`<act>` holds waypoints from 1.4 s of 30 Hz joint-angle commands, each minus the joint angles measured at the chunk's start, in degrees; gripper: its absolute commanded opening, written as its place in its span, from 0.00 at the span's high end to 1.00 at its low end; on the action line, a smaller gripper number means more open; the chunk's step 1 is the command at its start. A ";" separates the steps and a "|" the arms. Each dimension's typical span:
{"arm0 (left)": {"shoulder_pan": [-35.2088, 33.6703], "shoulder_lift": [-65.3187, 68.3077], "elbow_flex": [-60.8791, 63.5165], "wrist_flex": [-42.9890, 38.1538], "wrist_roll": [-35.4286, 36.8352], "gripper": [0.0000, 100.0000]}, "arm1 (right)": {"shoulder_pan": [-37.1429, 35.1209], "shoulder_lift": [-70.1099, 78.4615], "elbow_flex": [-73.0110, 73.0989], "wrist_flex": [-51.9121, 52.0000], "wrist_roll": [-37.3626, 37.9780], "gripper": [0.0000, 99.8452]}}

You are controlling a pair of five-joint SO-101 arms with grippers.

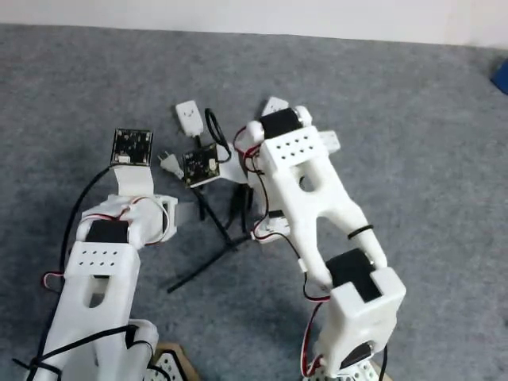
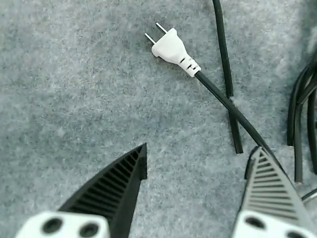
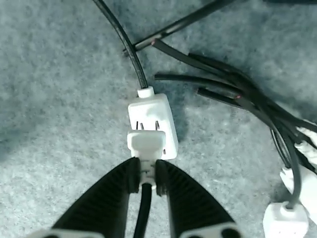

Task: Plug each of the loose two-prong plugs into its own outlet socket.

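Starting at the left, the high view gives us the left arm (image 1: 119,230) over the grey carpet (image 1: 413,119), but its own body hides its fingers. Its wrist view shows what the high view cannot: the left gripper (image 2: 200,148) hangs above the carpet with its jaws spread wide and nothing between them. Ahead of it lies a loose white plug (image 2: 171,47), flat on the carpet with both prongs bare. Its black cable (image 2: 233,111) runs back toward one fingertip and crosses a second cable. In the high view we find this plug (image 1: 167,163) between the two arms.

Further right, the right arm (image 1: 305,182) covers its own gripper in the high view. In its wrist view, the right gripper (image 3: 146,171) has its jaws clamped on the neck of a second plug (image 3: 146,141). This plug hangs above a white outlet socket (image 3: 153,111), with its prongs visible over the socket's face. They have not entered the slots. Beside it lies a bundle of black cables (image 3: 237,94), and more white connectors (image 3: 285,218) lie at the far right.
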 commanded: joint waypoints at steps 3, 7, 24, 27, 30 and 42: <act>-0.48 0.13 -2.33 -1.32 0.44 0.67 | 0.92 1.45 -0.66 -1.80 0.62 0.99; -0.48 0.13 -2.42 -1.32 0.44 0.67 | 1.80 1.80 -0.66 -1.80 0.79 0.99; -0.48 0.13 -2.42 -1.23 0.44 0.67 | 6.29 1.54 -1.71 -2.68 1.14 0.99; -0.48 0.13 -2.42 -1.23 0.44 0.67 | 6.46 1.36 -1.71 -2.51 1.14 0.99; -0.48 0.13 -2.42 -1.23 0.44 0.67 | 4.88 1.45 -1.71 -0.92 1.14 0.99; -0.48 0.13 -2.42 -1.23 0.44 0.67 | -6.64 1.89 -1.10 1.98 -2.99 0.99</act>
